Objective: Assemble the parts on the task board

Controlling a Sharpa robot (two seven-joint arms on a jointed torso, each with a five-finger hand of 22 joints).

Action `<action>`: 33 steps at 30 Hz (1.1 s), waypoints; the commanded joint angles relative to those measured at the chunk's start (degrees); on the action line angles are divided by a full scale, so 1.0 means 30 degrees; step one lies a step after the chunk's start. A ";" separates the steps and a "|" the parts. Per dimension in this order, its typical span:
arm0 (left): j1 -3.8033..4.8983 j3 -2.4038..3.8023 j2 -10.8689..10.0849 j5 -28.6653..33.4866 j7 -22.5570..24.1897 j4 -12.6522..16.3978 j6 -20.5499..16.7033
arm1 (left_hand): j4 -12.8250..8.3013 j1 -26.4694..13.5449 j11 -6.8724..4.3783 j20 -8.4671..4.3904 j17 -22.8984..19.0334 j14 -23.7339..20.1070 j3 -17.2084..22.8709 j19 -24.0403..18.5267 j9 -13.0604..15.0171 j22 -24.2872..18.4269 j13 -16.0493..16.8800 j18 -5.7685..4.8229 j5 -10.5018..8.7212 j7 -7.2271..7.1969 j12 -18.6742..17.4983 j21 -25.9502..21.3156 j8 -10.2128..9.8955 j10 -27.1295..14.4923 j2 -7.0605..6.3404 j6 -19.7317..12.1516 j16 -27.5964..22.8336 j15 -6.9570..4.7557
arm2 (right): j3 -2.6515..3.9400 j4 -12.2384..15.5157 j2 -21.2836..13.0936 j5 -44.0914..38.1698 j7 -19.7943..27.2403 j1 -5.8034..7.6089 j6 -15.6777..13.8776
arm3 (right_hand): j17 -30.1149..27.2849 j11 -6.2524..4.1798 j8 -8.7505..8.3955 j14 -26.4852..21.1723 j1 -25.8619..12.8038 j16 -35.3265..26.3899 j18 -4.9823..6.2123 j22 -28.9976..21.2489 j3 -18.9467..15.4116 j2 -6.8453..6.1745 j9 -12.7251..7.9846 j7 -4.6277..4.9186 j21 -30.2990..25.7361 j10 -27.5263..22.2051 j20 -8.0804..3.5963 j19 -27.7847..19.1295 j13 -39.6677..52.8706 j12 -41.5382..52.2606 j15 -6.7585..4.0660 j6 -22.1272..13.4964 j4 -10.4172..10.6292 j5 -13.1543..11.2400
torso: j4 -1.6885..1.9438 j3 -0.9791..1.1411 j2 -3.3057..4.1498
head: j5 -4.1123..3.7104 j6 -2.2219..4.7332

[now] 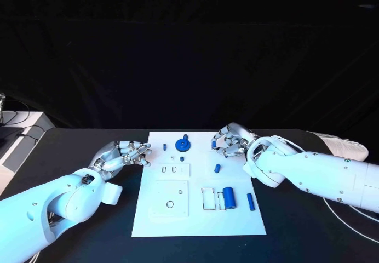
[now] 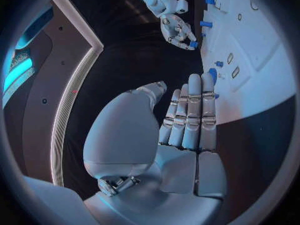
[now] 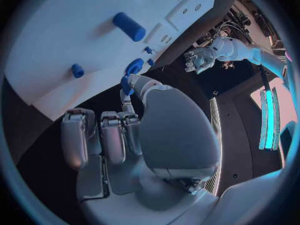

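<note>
The white task board lies in the middle of the black table. On it are a blue disc with a knob, a small blue cylinder, a thick blue cylinder and a slim blue bar. My right hand hovers at the board's far right corner and pinches a small blue peg between thumb and a finger, close to the disc. My left hand stays off the board's left edge, fingers partly bent and holding nothing.
Rectangular slots and small holes mark the board's near half. A white cable loops on the table at the right. White equipment sits past the table's far left corner.
</note>
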 commanded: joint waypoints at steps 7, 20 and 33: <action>-0.0002 0.0016 0.0196 0.0008 0.0153 -0.0009 0.0343 | 0.0020 -0.0022 -0.0021 -0.0031 0.0035 -0.0157 0.0119 -0.0183 0.0021 0.0025 -0.0018 -0.0002 -0.0058 0.0007 -0.0050 0.0088 -0.0096 -0.0110 -0.0050 -0.0142 0.0091 -0.0038 | -0.0253 0.1257 0.0987 -0.3688 -0.2960 -0.0133 -0.1226 | 0.4049 -0.0197 0.0128 0.1768 -0.0371 0.0063 -0.0241 0.3444 0.0117 -0.0150 0.0025 -0.0073 0.0396 0.1894 -0.0109 0.1078 0.4878 0.0027 -0.0180 0.0247 -0.0055 -0.0048 | -0.0020 -0.0013 -0.0015 | 0.0110 -0.0163; 0.0007 0.0018 0.0567 -0.0002 0.0066 -0.0088 0.0429 | 0.0036 -0.0066 -0.0039 -0.0021 0.0053 -0.0171 0.0132 -0.0230 0.0042 0.0041 -0.0003 0.0002 -0.0062 -0.0024 -0.0022 0.0112 -0.0074 -0.0074 -0.0017 -0.0094 0.0095 -0.0041 | -0.0561 0.1939 0.2320 -0.6219 -0.5292 -0.0446 -0.0731 | 0.4018 -0.0224 0.0174 0.1763 -0.0849 0.0056 -0.0222 0.3392 0.0086 -0.0324 0.0041 -0.0104 0.0325 0.1956 -0.0138 0.1049 0.4943 0.0090 -0.0206 0.0271 0.0008 0.0042 | 0.0016 0.0020 0.0017 | 0.0303 -0.0392; 0.0008 0.0018 0.0523 -0.0021 0.0018 -0.0084 0.0449 | 0.0042 -0.0078 -0.0042 -0.0019 0.0057 -0.0172 0.0132 -0.0237 0.0045 0.0044 -0.0001 0.0003 -0.0063 -0.0030 -0.0018 0.0116 -0.0070 -0.0067 -0.0011 -0.0086 0.0096 -0.0041 | -0.0632 0.1938 0.3064 -0.7342 -0.6239 -0.0821 -0.0379 | 0.4140 -0.0265 0.0264 0.1792 -0.1134 0.0086 -0.0304 0.3670 0.0043 -0.0398 0.0077 -0.0161 0.0636 0.2029 -0.0160 0.1213 0.5021 0.0166 -0.0235 0.0387 0.0059 0.0043 | -0.0014 0.0027 0.0041 | 0.0418 -0.0528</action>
